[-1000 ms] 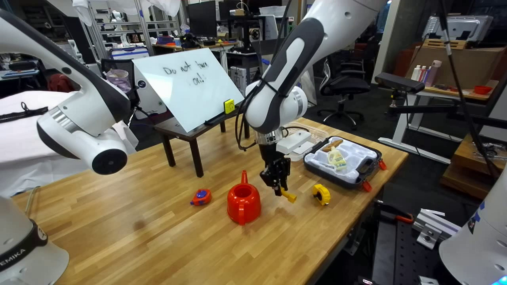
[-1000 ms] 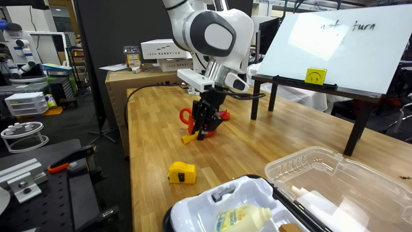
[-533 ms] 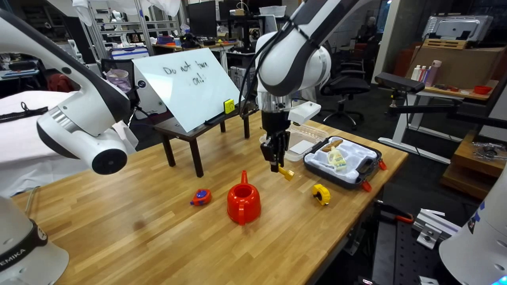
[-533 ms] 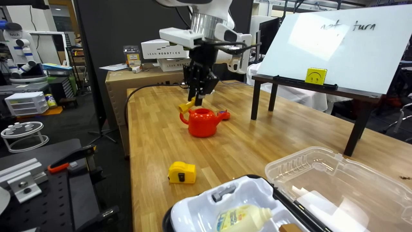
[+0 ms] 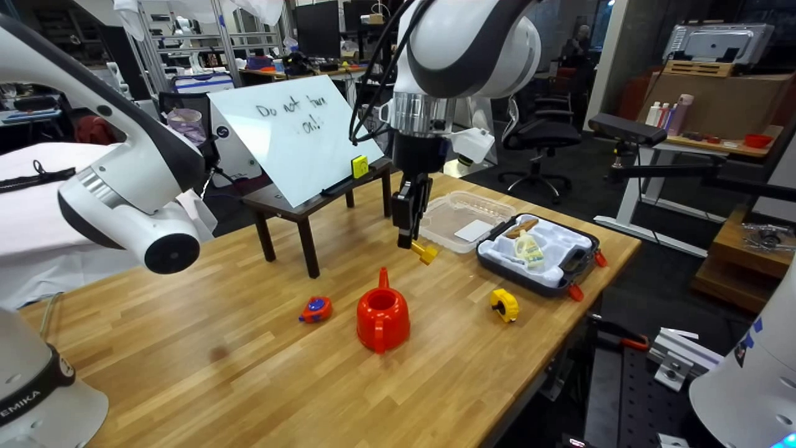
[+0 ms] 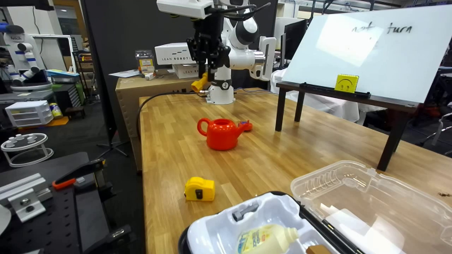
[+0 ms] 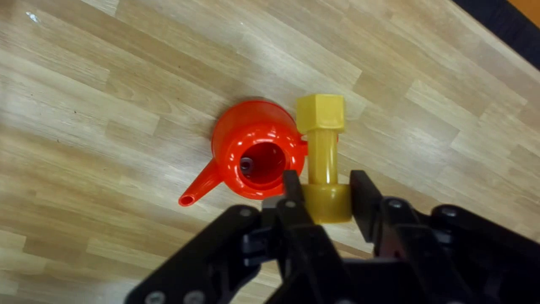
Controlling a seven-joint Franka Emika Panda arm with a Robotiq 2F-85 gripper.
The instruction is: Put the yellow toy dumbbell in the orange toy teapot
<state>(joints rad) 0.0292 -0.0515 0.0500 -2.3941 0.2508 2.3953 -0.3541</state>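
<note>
The yellow dumbbell (image 5: pixel 426 253) is a short bar with a hexagonal end and a round end. My gripper (image 7: pixel 325 192) is shut on its round end in the wrist view, with the bar (image 7: pixel 323 156) pointing away from the jaws. My gripper (image 5: pixel 408 242) holds it well above the table in both exterior views (image 6: pixel 200 84). The orange-red teapot (image 5: pixel 398 323) stands upright on the table, open at the top, below the gripper. It also shows in an exterior view (image 6: pixel 222 137). In the wrist view, the teapot (image 7: pixel 234 131) lies left of the dumbbell, which partly hides its handle.
A yellow tape measure (image 5: pixel 507 305) and a red-and-blue toy (image 5: pixel 316 309) sit on either side of the teapot. An open black case (image 5: pixel 538 255) with a clear lid (image 6: pixel 374 201) lies on the table. A whiteboard (image 5: pixel 292 134) and a second arm (image 5: pixel 124 186) stand nearby.
My gripper has risen from near the table with the dumbbell in it and become more upright. The teapot, partly hidden behind it in an exterior view, now shows fully. The teapot has not moved.
</note>
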